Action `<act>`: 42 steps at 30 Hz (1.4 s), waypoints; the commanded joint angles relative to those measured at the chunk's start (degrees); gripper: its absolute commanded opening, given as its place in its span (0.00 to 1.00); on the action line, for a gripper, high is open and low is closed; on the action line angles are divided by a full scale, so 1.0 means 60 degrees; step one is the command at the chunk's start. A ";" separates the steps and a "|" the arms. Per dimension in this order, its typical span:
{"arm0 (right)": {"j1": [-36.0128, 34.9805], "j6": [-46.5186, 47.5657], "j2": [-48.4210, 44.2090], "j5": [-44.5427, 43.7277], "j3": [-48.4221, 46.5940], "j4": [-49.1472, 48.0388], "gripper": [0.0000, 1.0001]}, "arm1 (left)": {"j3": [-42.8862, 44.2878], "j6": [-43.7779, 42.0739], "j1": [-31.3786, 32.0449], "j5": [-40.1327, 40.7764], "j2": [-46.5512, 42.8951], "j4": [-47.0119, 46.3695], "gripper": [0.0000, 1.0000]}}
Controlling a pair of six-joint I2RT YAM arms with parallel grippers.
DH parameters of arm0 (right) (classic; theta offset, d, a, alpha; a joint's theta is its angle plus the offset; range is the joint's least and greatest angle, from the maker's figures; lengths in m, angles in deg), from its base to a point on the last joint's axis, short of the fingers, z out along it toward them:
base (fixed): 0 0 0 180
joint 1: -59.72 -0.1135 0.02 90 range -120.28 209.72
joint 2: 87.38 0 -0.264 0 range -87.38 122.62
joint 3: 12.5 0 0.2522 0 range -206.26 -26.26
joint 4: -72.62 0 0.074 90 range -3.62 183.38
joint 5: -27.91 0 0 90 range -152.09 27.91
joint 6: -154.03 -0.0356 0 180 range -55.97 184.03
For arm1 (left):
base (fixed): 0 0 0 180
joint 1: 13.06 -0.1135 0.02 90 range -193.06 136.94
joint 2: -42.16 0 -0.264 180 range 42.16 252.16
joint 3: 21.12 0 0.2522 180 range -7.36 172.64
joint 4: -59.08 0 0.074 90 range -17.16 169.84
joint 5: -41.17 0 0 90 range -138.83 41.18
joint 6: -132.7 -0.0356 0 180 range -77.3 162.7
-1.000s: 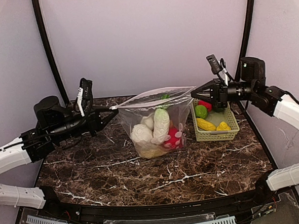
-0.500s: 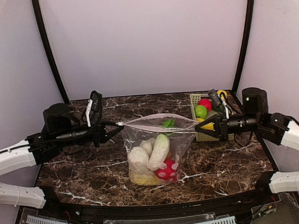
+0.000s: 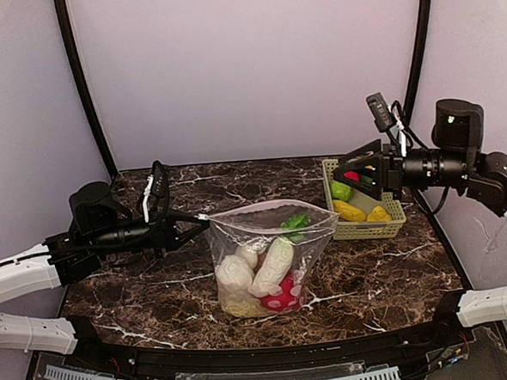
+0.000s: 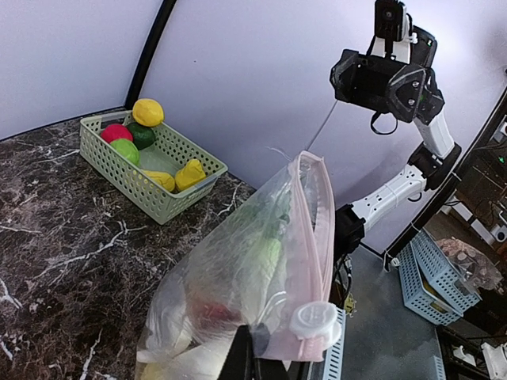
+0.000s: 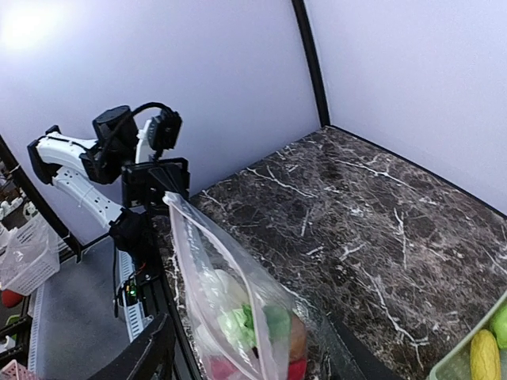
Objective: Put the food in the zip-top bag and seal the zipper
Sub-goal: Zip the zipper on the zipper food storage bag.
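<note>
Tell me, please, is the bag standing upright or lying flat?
Upright: the zip-top bag stands on the table, food at its bottom, top corner pinched by the left gripper.

The clear bag [image 3: 313,242] stands upright on the bench [image 3: 371,277], sagging rightward, its left top corner pinched in the left gripper [image 3: 199,219]. Inside lie a white radish [image 3: 275,264], a red spotted piece [image 3: 284,295] and a pale lumpy piece [image 3: 233,273]. The pink zipper [image 4: 315,229] is open, its white slider [image 4: 314,321] at the held corner.
</note>
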 commanded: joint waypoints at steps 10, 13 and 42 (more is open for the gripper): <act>-0.3969 0.2543 0.4276 -0.2433 -0.3409 0.0358 0.41 | 0.0173 0.0146 -0.0024 -0.0307 -0.0185 0.0269 0.01; -0.4237 0.2847 0.5086 -0.2429 -0.3924 0.0130 0.40 | 0.0104 0.0215 -0.0020 -0.0306 -0.0233 0.0191 0.01; -0.5040 0.4268 0.7810 -0.3800 -0.5959 0.0605 0.18 | 0.0258 0.0256 -0.0017 -0.0491 -0.0259 0.0416 0.01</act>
